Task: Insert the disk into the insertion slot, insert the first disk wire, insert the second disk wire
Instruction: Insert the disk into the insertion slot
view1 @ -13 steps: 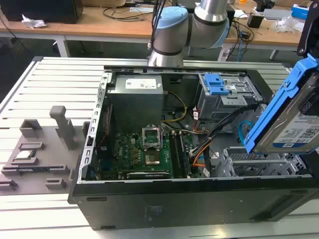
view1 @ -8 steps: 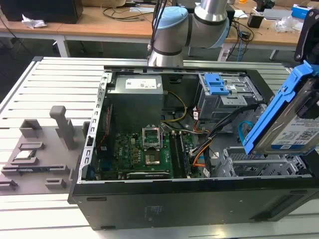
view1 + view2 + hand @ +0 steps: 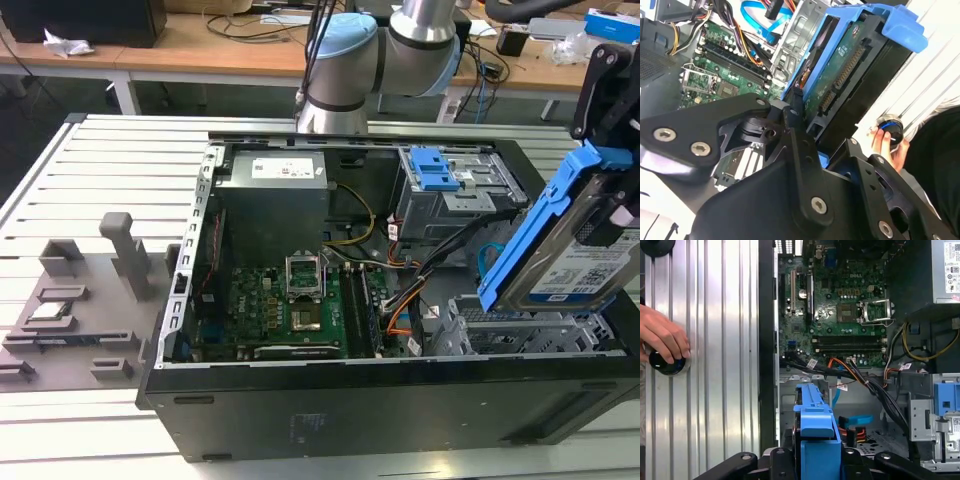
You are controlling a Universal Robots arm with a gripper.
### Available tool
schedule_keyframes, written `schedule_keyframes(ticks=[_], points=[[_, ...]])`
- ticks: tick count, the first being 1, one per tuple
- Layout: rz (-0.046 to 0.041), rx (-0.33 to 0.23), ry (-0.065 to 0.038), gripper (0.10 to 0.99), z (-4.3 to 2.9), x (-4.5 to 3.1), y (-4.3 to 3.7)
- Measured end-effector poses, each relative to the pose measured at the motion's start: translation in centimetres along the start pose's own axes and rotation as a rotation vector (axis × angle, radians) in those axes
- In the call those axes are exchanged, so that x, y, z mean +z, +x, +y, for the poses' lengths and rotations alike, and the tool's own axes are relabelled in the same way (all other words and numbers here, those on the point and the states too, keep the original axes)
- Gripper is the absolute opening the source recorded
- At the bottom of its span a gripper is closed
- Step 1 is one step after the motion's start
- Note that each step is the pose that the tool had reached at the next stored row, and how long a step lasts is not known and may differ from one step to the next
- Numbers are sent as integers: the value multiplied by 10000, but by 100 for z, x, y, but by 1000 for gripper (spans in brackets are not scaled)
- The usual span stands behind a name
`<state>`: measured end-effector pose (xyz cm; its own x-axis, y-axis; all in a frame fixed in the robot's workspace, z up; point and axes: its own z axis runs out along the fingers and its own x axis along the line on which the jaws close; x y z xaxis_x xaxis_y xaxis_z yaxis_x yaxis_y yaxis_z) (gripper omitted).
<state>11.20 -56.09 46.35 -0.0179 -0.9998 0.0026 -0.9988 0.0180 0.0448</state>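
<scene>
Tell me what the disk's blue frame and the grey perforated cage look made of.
The frame around the disk looks like moulded plastic: bright blue, smooth, slightly glossy. The cage looks like bare sheet metal, probably steel: dull grey, thin folded walls, punched holes.

Exterior view: we stand off the arm, high, at middle distance, looking down into the open computer case (image 3: 350, 410) on the slatted table (image 3: 100, 160).
First wrist view: we look steeply down, close over the disk (image 3: 816, 440), onto the motherboard (image 3: 840, 315).
Second wrist view: we look slantwise, very close, past the gripper (image 3: 815, 127) along the disk.
Shared: all three see the disk and the motherboard; both wrist views see a hand (image 3: 662, 335) beside the case.
</scene>
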Motion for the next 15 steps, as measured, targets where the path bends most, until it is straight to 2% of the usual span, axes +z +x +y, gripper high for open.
schedule_keyframes(ticks=[7,8,10,15], points=[[-1,2,0,361,-5,145,-126],[0,2,-4,361,-15,185,-143],[1,2,-13,361,-29,265,-148],[-1,1,-13,361,-25,378,-148]])
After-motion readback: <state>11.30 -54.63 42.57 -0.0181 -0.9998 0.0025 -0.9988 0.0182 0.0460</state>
